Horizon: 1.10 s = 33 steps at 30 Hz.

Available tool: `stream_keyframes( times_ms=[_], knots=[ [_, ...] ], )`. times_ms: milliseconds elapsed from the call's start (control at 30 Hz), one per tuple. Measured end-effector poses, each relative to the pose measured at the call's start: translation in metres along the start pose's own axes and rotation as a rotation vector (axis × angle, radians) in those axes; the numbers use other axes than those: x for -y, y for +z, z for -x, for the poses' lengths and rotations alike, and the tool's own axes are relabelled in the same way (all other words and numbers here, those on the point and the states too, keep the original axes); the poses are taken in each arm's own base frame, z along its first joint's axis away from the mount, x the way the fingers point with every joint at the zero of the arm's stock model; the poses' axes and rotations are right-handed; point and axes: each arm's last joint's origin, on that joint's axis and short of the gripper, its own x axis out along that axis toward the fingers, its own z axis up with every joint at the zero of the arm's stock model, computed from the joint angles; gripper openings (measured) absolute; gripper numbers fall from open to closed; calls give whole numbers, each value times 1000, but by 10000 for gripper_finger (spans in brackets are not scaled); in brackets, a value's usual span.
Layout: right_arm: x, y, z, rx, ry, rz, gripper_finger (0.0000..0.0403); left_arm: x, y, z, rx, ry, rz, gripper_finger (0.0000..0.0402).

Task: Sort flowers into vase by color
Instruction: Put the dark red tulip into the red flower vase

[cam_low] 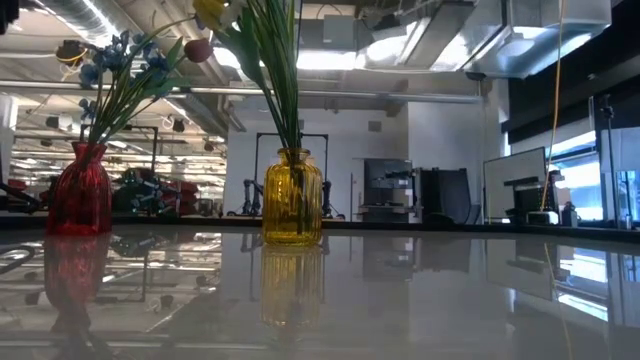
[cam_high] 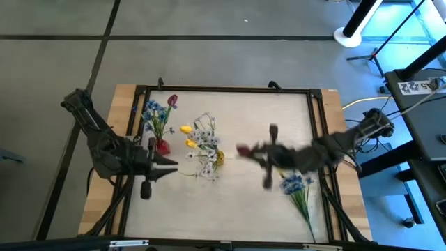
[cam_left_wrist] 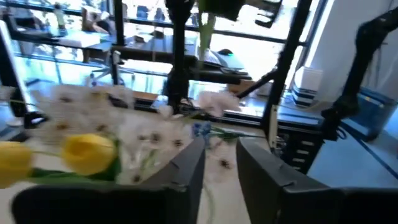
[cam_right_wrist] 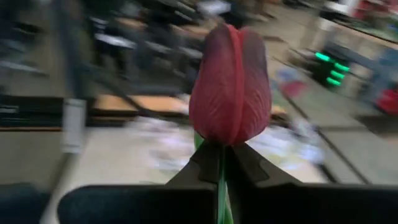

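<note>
The left gripper (cam_high: 169,166) sits at nine o'clock, fingers spread, beside the red vase (cam_high: 162,146) of blue flowers (cam_high: 155,110). At centre the yellow vase (cam_high: 219,157) holds yellow tulips (cam_high: 186,130) and white sprigs (cam_high: 204,139). Toward three o'clock, the right gripper (cam_high: 256,152) pinches a red tulip (cam_right_wrist: 231,87), above loose blue flowers (cam_high: 294,183).

Dark red bud (cam_right_wrist: 231,87) upright, clamped at stem; blue flowers (cam_high: 295,184) lying flat near table's right edge.
</note>
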Motion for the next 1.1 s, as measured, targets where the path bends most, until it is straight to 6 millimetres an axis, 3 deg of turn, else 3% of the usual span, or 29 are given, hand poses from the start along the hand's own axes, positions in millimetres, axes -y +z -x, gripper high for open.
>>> stream_keyframes(
  times_ms=[200, 333, 500, 767, 1100],
  knots=[
    [-62, -5, 13, 83, 201, -33, 21, 32, -19, -26, 3, -74, -83, 147],
    [-99, -16, -6, 158, 258, -61, 11, 60, -40, -50, 52, -96, -234, 162],
    [-131, -35, -38, 266, 307, -25, 11, 84, -68, -75, 130, -89, -313, 163],
    [-132, -44, -72, 383, 269, 34, 12, 86, -84, -110, 241, -166, -126, 163],
    [-116, -48, -93, 345, 212, -12, 23, 72, -82, -125, 243, -126, -120, 162]
  ],
)
